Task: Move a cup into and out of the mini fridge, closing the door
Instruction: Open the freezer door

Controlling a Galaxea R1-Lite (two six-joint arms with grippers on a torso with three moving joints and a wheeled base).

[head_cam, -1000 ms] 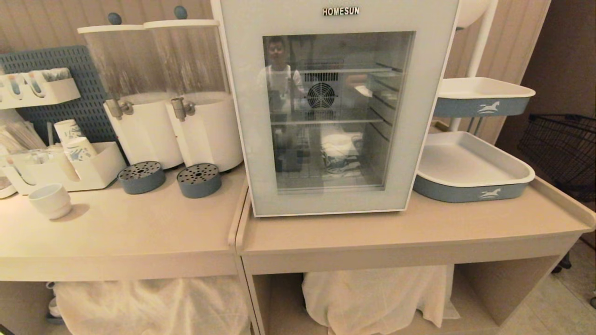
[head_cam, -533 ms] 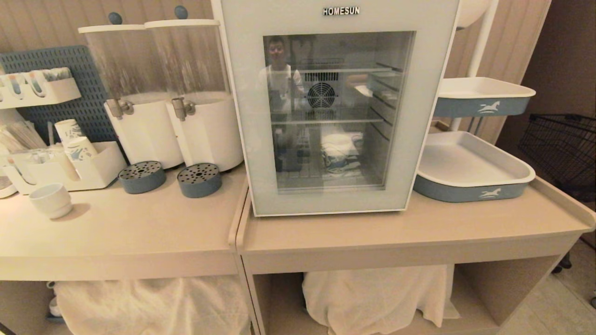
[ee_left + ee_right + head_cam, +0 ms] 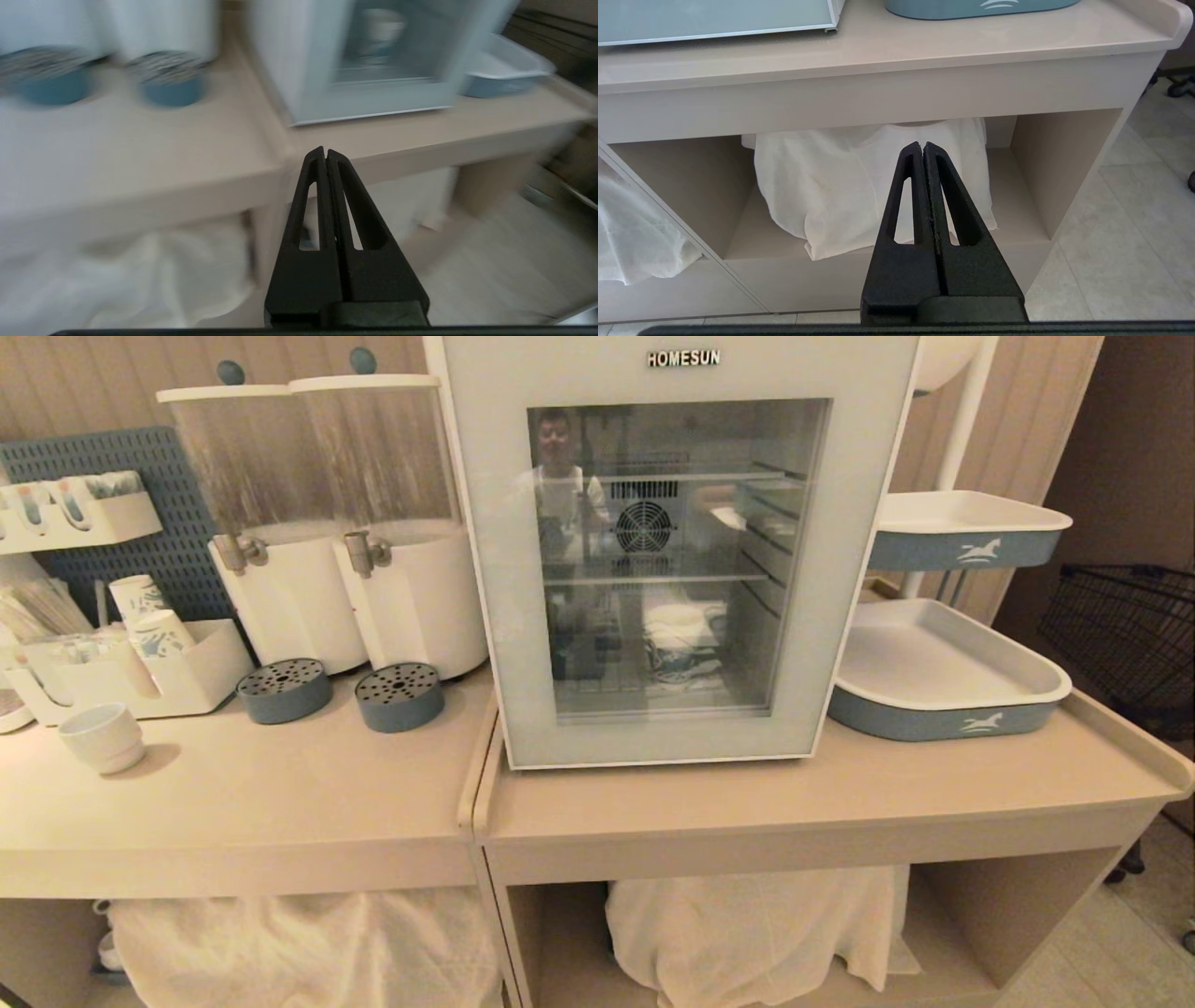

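Here the mini fridge (image 3: 677,551) fills the upper middle of the head view with its door (image 3: 840,569) flush against the body, so the cold stays in and nothing can be reached until it is swung open. Through the glass, lower centre of the pane, a cup (image 3: 674,644) stands on the bottom shelf, apparently already stored. Neither arm shows in the head view. The left gripper (image 3: 325,156), jaws pressed together and empty, points over the counter edge toward the fridge at the upper middle of its own view. The right gripper (image 3: 922,149), jaws likewise together and empty, hangs low before the cloth (image 3: 873,186) under the counter (image 3: 878,51), seemingly parked. The door's top reads HOMESUN. The trays (image 3: 943,723) at the right carry a white horse emblem, no words.
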